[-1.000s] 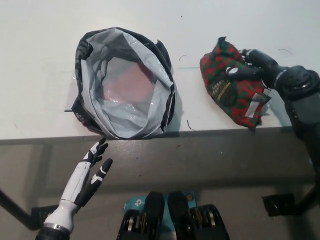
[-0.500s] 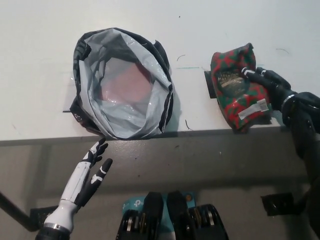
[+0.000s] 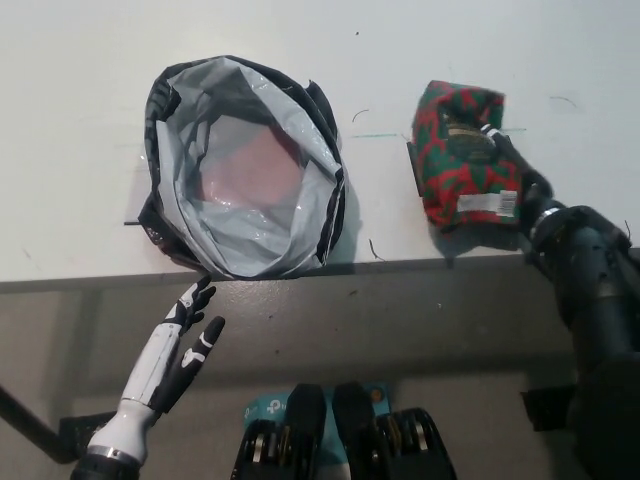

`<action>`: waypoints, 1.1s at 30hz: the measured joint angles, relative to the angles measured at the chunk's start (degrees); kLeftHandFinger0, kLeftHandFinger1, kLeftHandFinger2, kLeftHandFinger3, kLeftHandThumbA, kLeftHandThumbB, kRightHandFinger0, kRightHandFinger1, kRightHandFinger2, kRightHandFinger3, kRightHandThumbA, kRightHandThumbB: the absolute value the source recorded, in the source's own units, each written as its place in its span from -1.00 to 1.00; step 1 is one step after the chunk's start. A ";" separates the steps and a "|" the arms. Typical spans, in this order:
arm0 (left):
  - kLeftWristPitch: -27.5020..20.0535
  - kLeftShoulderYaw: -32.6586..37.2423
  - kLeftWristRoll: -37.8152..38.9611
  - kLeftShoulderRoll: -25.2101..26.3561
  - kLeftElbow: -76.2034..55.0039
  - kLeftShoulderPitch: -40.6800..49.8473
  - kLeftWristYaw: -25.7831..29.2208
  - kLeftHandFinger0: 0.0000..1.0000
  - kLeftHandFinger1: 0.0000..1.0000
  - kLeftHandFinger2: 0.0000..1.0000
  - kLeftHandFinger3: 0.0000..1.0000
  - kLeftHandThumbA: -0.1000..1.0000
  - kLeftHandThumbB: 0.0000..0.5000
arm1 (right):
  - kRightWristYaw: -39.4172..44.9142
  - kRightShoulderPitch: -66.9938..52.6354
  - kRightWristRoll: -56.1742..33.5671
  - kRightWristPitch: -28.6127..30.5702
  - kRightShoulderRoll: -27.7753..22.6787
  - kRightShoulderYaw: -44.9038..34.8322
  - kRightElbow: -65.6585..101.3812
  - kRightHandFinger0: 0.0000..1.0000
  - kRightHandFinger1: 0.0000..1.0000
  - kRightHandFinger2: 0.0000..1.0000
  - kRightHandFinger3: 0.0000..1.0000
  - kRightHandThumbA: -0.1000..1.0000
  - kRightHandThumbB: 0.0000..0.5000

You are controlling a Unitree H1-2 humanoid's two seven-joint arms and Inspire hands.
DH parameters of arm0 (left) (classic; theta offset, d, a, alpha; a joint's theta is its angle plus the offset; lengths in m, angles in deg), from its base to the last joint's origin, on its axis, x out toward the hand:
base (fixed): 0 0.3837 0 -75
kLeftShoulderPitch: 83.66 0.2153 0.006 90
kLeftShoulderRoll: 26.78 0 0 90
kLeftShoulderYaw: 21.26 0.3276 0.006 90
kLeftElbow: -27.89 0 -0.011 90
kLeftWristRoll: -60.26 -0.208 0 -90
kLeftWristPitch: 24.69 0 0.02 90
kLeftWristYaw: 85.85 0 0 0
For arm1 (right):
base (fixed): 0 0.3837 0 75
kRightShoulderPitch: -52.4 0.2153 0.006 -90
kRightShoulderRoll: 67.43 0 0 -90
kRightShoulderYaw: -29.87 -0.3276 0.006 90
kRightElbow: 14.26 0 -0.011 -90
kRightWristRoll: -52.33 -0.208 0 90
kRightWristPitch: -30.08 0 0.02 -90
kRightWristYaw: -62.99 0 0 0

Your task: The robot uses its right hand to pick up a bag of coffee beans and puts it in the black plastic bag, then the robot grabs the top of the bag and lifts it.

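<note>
Head view: right robot hand (image 3: 515, 170) lifts the coffee bag (image 3: 458, 155) upright at the desk (image 3: 80, 80) edge.
A second ago the one coffee bag was tilted another way in the right hand; now it stands tilted up, fingers wrapped round its right side. One black bag (image 3: 245, 165) sits open, well to its left. The left robot hand (image 3: 190, 335) rests below the desk edge, fingers spread, holding nothing.

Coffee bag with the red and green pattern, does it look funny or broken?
Not broken. The coffee bag looks whole and nothing has spilled; it sits tilted in the black right hand. The black plastic bag is crumpled but open, with something pinkish inside. The white left hand rests open below the table edge.
</note>
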 measured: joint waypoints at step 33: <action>-0.08 -0.01 0.20 0.06 0.21 -0.09 -0.01 0.97 1.00 1.00 1.00 0.84 -0.52 | -10.50 7.26 -25.77 -5.87 3.18 20.05 16.28 -1.00 -0.60 0.37 1.00 -1.00 -0.52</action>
